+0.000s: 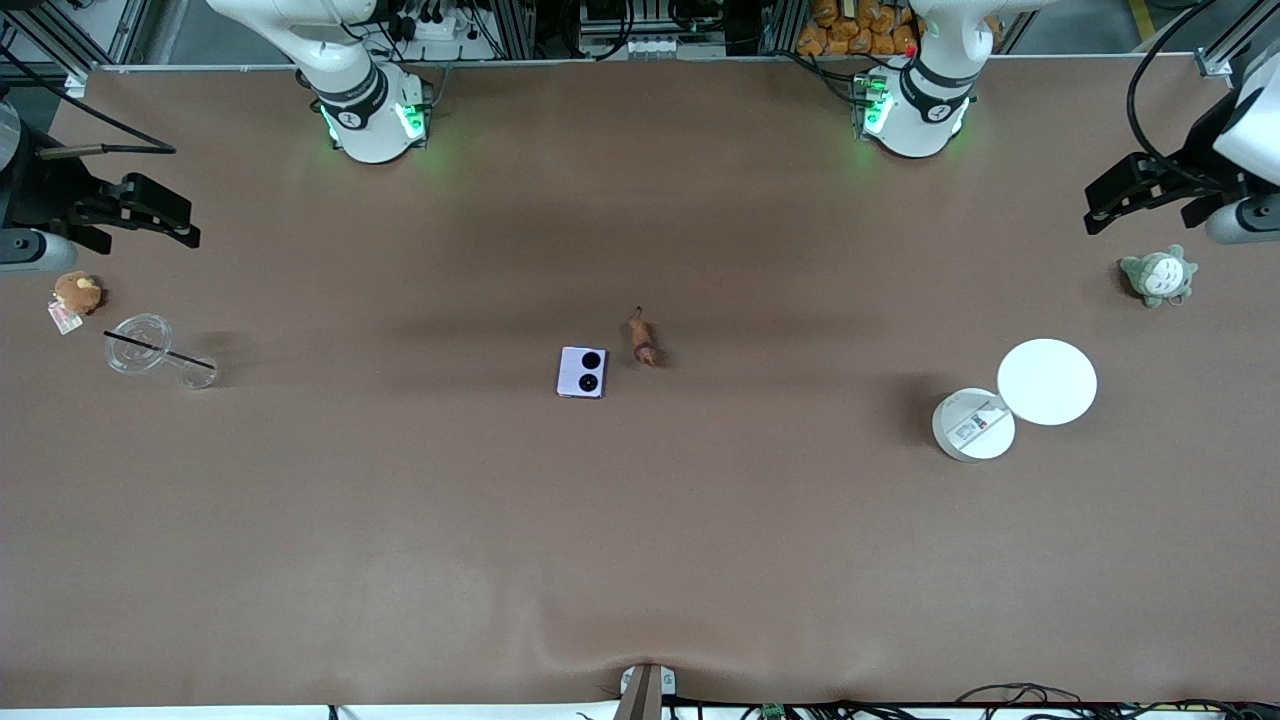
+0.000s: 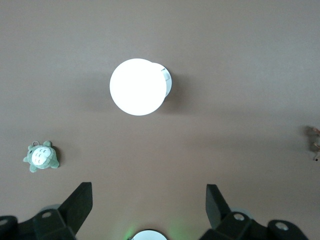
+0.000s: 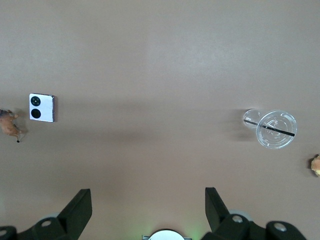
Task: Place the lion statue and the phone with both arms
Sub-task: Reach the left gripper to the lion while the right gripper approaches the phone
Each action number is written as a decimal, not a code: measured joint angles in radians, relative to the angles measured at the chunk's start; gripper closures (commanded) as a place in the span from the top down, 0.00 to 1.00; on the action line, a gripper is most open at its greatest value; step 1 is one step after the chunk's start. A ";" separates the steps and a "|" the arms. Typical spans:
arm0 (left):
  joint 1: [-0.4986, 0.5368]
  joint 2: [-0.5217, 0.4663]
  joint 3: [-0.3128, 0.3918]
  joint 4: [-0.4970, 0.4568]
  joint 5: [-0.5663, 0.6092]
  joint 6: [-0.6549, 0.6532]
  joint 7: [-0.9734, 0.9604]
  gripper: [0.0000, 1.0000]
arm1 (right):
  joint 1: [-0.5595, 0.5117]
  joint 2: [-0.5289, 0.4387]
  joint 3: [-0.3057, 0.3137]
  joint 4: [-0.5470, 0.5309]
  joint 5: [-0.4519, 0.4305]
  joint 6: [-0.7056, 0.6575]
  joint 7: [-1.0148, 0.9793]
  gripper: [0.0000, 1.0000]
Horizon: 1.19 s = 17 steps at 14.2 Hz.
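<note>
Phone (image 1: pixel 582 372) beside lion statue (image 1: pixel 642 338) mid brown table (image 1: pixel 640 540); both claws wide, empty.

**Non-task items on the table**

Toward the left arm's end: grey-green plush (image 1: pixel 1158 276); at its seven o'clock, a white round container (image 1: pixel 972 425) with its white lid (image 1: pixel 1047 382) touching it.

Toward the right arm's end: brown plush with tag (image 1: pixel 76 294); at its four o'clock, a clear plastic cup (image 1: pixel 150 348) standing upright with a black straw (image 1: pixel 158 350).

Left gripper (image 2: pixel 149 202) fingers spread wide, empty, over bare brown table (image 2: pixel 240 60). White round lid (image 2: pixel 137 87) overlapping white container (image 2: pixel 166 80); grey-green plush (image 2: pixel 41 156) near it; lion statue (image 2: pixel 315 142) at the view's edge.
</note>
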 measured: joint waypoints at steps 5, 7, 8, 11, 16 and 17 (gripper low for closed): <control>-0.063 0.101 -0.074 0.022 -0.037 0.033 -0.097 1.00 | 0.000 0.000 0.004 0.000 0.000 0.000 0.000 1.00; -0.125 0.163 -0.081 0.030 -0.037 0.086 -0.160 1.00 | 0.000 0.000 0.005 0.000 0.000 0.000 0.000 1.00; -0.156 0.195 -0.082 0.033 -0.037 0.118 -0.200 1.00 | 0.000 0.000 0.005 0.000 0.000 0.000 0.000 1.00; -0.270 0.303 -0.084 0.042 -0.037 0.221 -0.356 1.00 | 0.000 0.000 0.006 0.000 0.000 0.000 0.000 1.00; -0.449 0.531 -0.075 0.122 -0.034 0.412 -0.630 1.00 | 0.000 0.000 0.006 0.000 0.000 0.000 0.001 1.00; -0.483 0.578 -0.065 0.138 -0.028 0.450 -0.687 1.00 | 0.000 0.000 0.006 0.000 0.000 0.000 0.001 1.00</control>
